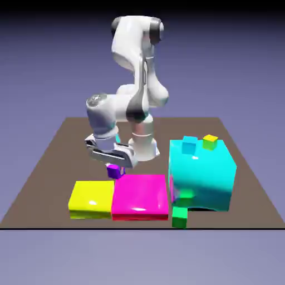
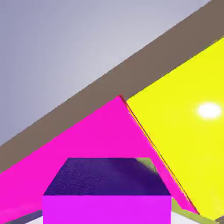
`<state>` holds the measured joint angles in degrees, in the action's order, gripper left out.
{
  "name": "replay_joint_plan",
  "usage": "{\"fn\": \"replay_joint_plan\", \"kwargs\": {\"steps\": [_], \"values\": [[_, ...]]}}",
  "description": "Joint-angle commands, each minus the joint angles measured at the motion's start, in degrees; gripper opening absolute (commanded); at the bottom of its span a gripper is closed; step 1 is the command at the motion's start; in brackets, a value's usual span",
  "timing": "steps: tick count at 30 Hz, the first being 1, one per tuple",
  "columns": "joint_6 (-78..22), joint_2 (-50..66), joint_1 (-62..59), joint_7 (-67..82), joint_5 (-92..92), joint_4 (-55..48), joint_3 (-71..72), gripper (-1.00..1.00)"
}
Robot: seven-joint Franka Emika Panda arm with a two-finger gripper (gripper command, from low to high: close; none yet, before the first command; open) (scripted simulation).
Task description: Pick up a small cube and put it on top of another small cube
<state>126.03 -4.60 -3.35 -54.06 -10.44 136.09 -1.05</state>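
One tiny dark purple cube (image 1: 115, 171) hangs beneath the gripper (image 1: 114, 164) at centre-left of the exterior view, just above the seam where the flat yellow block (image 1: 91, 197) meets the flat magenta block (image 1: 141, 195). In the hand view the same cube (image 2: 107, 177) fills the bottom centre, large enough to hide both finger tips; the grip appears clenched on it, judging from how it sits lifted under the hand.

By the look of it, the pick-up is done and the carry is in hand. Next comes choosing a second small cube and lowering squarely onto it. Candidates sit to the right of the frame: a small cyan cube (image 1: 190, 146) and a yellow-green cube (image 1: 210, 141) on top of the big cyan block (image 1: 201, 175), and a small green cube (image 1: 180, 216) low at the table's front edge (image 1: 83, 227).

Room is open above the flat blocks. The tall cyan block's near wall would call for height before any move rightward, and the green cube lies close to the table's front edge, leaving little margin.
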Motion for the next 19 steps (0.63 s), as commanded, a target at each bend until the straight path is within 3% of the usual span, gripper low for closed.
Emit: {"fn": "replay_joint_plan", "kwargs": {"steps": [1,10,16,17,19], "values": [[-1.96,-2.08,0.93,0.47,0.65,0.06,1.51,-1.0],[-18.19,-19.42,16.59,5.42,4.38,0.53,14.02,-1.0],[-7.16,-16.37,16.8,5.29,4.08,8.5,14.93,-1.0],[-7.16,-16.37,16.8,5.29,4.08,8.5,14.93,1.0],[-9.65,-17.06,16.75,5.32,4.15,6.7,14.73,1.0]]}}
